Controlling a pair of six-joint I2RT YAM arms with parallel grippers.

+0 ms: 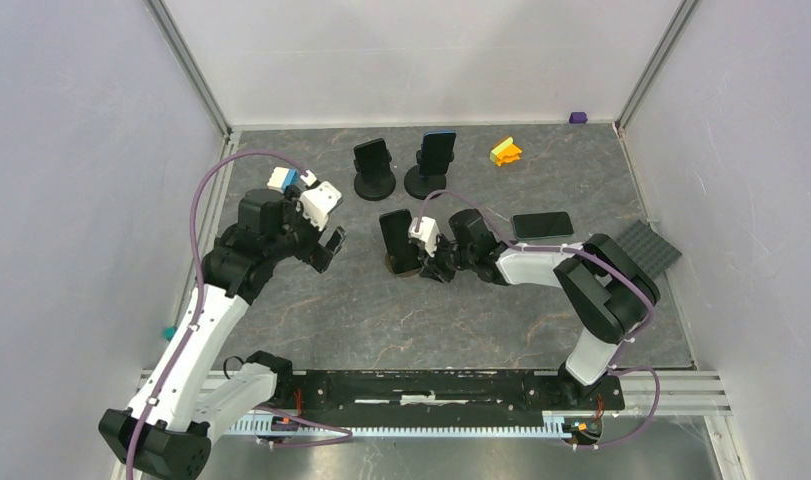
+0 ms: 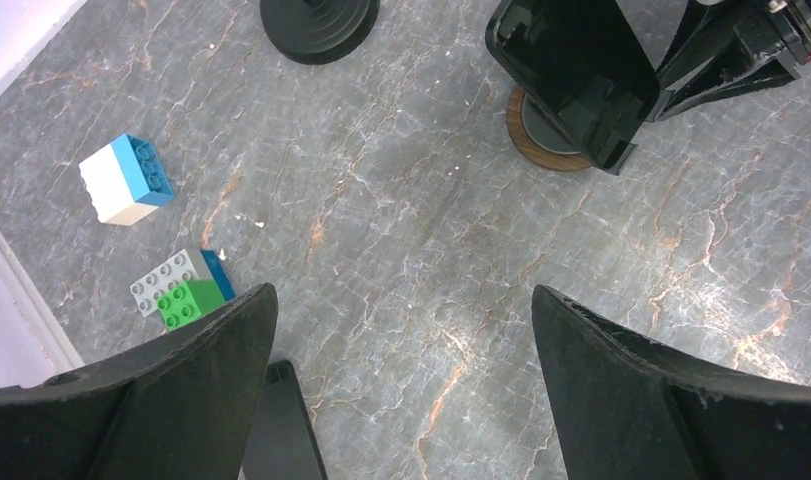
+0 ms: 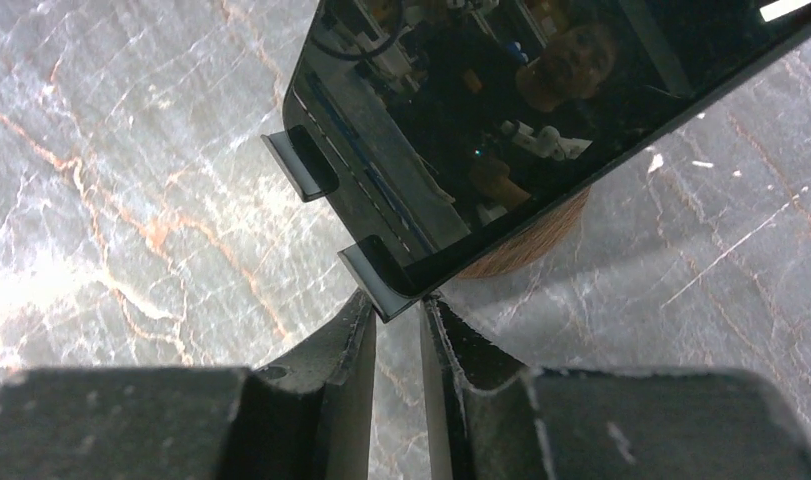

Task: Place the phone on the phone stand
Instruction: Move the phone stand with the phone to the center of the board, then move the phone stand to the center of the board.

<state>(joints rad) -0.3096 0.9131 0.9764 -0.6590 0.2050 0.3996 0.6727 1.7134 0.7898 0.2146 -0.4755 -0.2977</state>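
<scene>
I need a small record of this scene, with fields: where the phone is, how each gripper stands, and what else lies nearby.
phone: black smartphone, leaning in the round wooden-based stand
right gripper: jaws nearly together, tips at the phone's lower corner; grip unclear
left gripper: wide open, empty
second black phone: flat on the grey marbled table
nearby: blue-and-white toy block

We're in a robotics lab cell: white panel walls [image 1: 71, 150], aluminium posts [image 1: 191, 68], stone-pattern tabletop [image 1: 401, 320], two arms [image 1: 206, 330] on a rail [image 1: 431, 385].
</scene>
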